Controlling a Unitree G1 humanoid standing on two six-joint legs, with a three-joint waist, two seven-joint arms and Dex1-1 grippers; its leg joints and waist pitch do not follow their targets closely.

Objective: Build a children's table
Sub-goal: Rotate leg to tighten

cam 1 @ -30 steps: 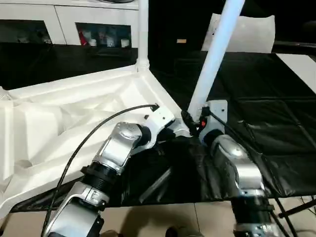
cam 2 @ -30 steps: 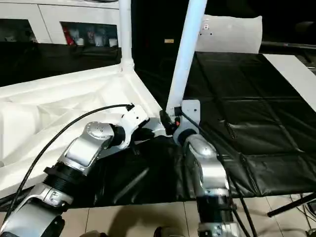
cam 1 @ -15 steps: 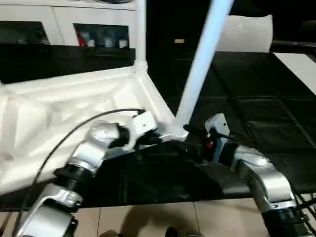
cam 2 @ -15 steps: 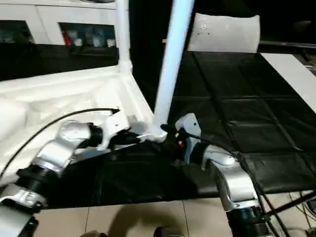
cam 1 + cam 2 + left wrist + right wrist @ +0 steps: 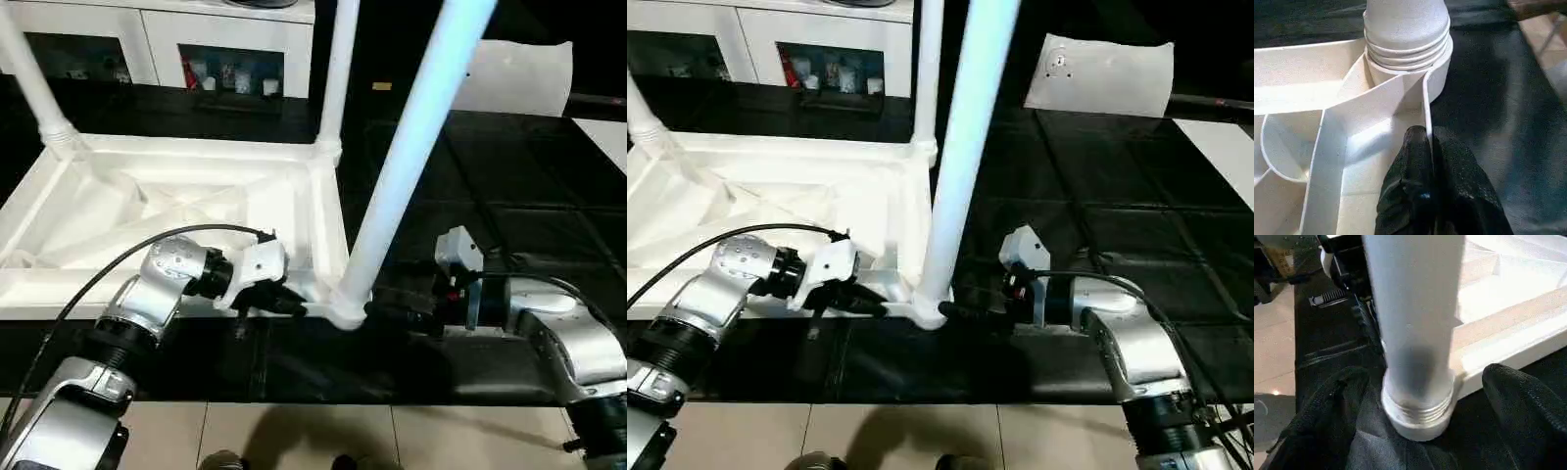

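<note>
The white tabletop (image 5: 186, 147) lies upside down on the black-covered surface, ribs up. Three white legs stand in its corner sockets: one at the far left (image 5: 29, 78), one at the far right corner (image 5: 338, 78) and a near one (image 5: 411, 157) at the front right corner. My left gripper (image 5: 289, 305) is shut on the tabletop's front rim beside that near socket; its fingers (image 5: 1418, 166) pinch the thin rim wall. My right gripper (image 5: 392, 313) is open at the near leg's base (image 5: 1418, 406), with one finger (image 5: 1523, 401) on each side and a gap to the leg.
A flat white bag (image 5: 519, 78) lies at the back right. A white board strip (image 5: 602, 132) shows at the right edge. White cabinets (image 5: 225, 49) line the back. Tiled floor (image 5: 294, 436) runs along the front edge of the black surface.
My right gripper has opened, let go of the near leg's base and drawn back a little. The leg stays standing in its socket. The camera view has shifted.
</note>
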